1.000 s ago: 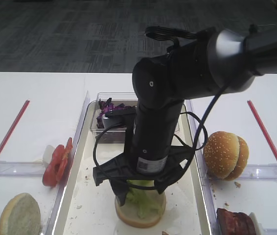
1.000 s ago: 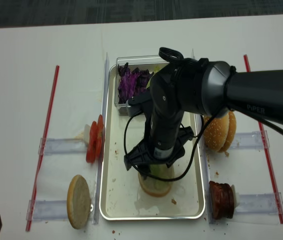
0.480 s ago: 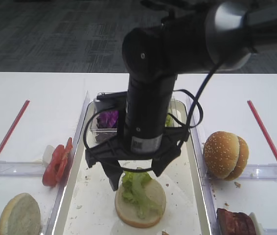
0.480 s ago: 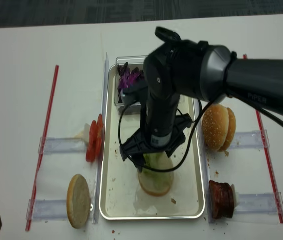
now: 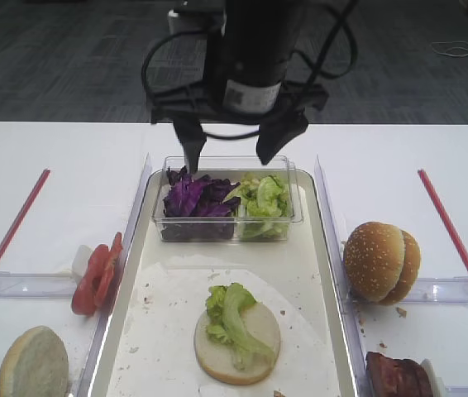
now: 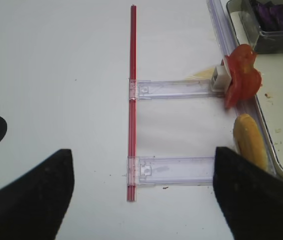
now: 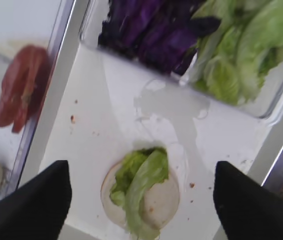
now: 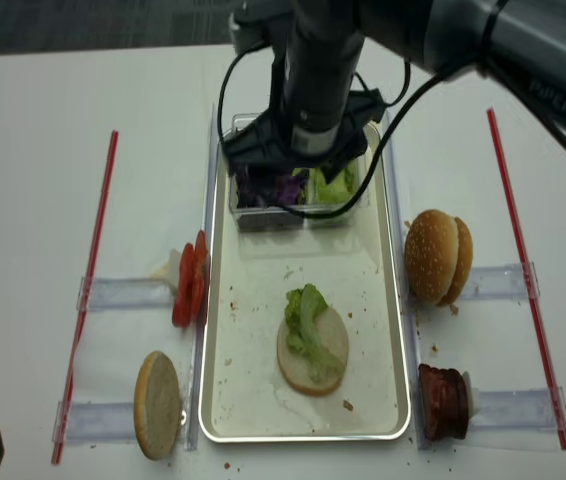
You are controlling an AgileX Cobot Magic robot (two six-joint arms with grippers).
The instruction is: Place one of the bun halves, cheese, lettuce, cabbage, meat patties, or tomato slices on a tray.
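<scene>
At the near end of the tray (image 5: pixel 126 331) a flat bun half (image 5: pixel 237 343) lies with its pale cut face up, and a strip of lettuce (image 5: pixel 230 312) now rests on it, free of any grip. A second ago the right gripper (image 5: pixel 228 149) was low over this bun with the leaf between its fingers; now it has risen and moved back, and it hangs with jaws spread wide and empty above the clear tub (image 5: pixel 227 211) at the far end of the tray. I judge that the placing of the lettuce is done.

The leaf is crinkly, light green with a paler rib, folded along its length. It sits a little toward the left side of the bun and hangs slightly over the far edge.

Further back, the tub holds purple cabbage (image 5: pixel 191 198) on the left and more lettuce on the right.

The left gripper (image 6: pixel 141 195) shows only two dark fingers wide apart, holding nothing, over the white table (image 6: pixel 56 75).
</scene>
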